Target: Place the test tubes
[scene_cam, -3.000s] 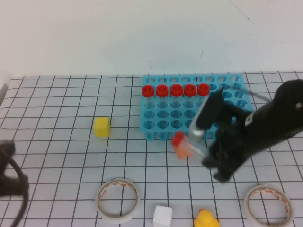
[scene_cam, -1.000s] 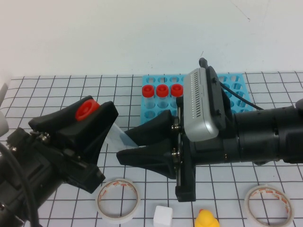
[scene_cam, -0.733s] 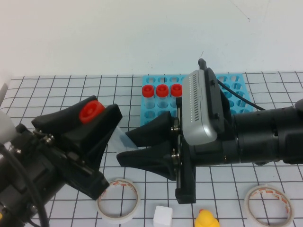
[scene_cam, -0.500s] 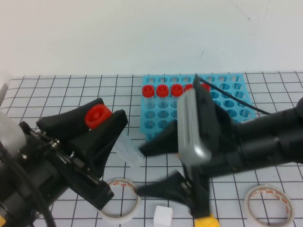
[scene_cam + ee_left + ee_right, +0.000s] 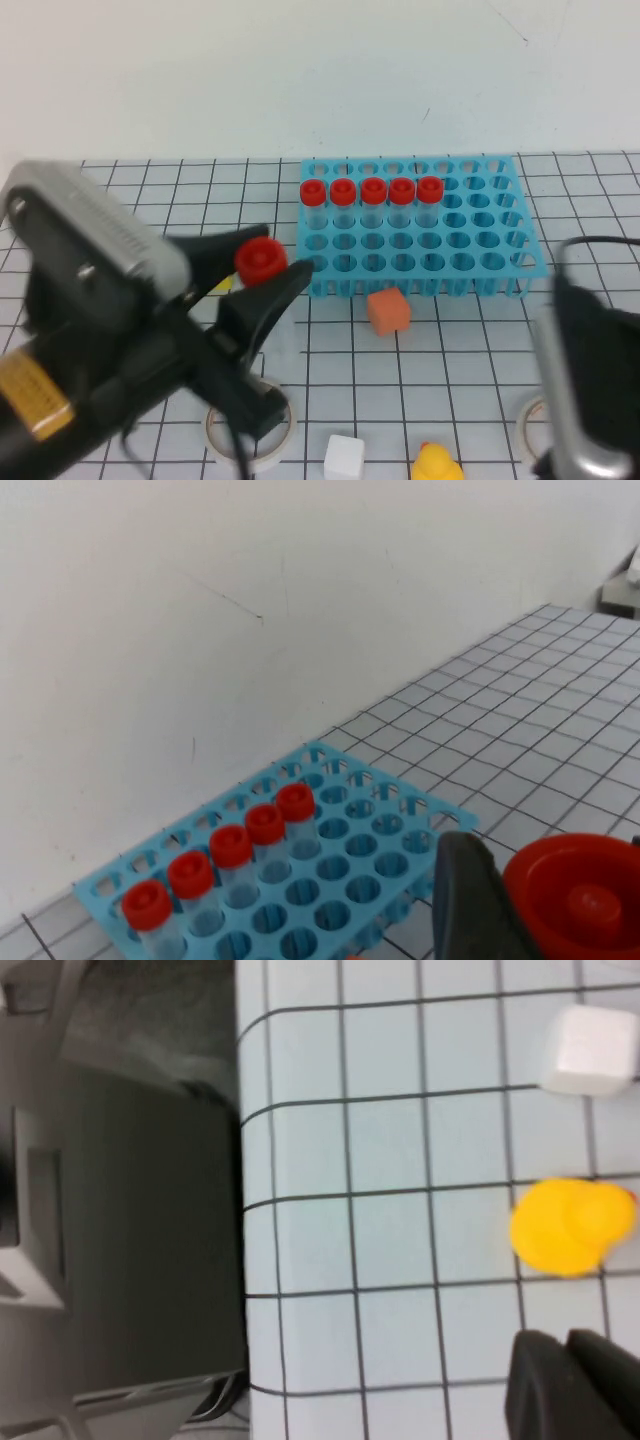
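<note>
So left gripper [image 5: 278,255], center-left of frame, pinches the red-capped test tube [image 5: 262,260] between its fingers; right gripper [image 5: 566,1350], lower right, fingers pressed together.

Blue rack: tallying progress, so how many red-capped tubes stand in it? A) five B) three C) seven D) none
A: five red-capped tubes stand in a row in the blue rack; the left gripper, at front left, holds a sixth tube; the right gripper is shut at front right.

Glossy blue plastic rack [image 5: 470,287], clear plastic test tubes [image 5: 372,214], smooth red caps [image 5: 342,190], matt black left claw [image 5: 268,255], matt white tabletop [image 5: 150,200]
</note>
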### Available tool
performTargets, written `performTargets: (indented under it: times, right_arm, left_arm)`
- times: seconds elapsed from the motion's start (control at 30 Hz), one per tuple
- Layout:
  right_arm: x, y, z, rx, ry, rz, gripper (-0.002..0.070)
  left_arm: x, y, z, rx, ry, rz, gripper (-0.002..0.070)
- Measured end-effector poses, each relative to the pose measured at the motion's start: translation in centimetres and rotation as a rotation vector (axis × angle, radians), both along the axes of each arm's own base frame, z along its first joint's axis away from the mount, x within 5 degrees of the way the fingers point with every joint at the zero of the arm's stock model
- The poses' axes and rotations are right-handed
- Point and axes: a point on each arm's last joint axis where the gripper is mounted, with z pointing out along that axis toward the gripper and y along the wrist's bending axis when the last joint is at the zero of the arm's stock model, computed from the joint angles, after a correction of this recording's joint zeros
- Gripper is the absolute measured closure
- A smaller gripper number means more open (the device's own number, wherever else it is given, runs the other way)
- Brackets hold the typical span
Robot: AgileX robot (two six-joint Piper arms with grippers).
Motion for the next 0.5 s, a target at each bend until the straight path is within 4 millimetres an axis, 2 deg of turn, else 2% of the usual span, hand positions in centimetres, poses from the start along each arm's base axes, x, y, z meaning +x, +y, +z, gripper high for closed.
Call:
performTargets:
  times: [0.17,0.33,0.5]
  right_arm:
    - [-2.8,-3.4,0.1,0.019,-0.128,-0.16,0.0666]
    - [-5.9,-6.9,-1.9,0.058,-0.243,-0.312,0.0667]
    - [-8.9,-9.2,-4.3,0.137,-0.275,-0.385,0.0668]
  left_arm:
    - [1.9,-1.8,0.3,0.065,-0.036,-0.005,0.0412]
    - [3.9,-3.5,-0.4,0.029,-0.089,0.009,0.0412]
    - [5.9,-5.3,-1.9,-0.08,-0.113,0.025,0.0412]
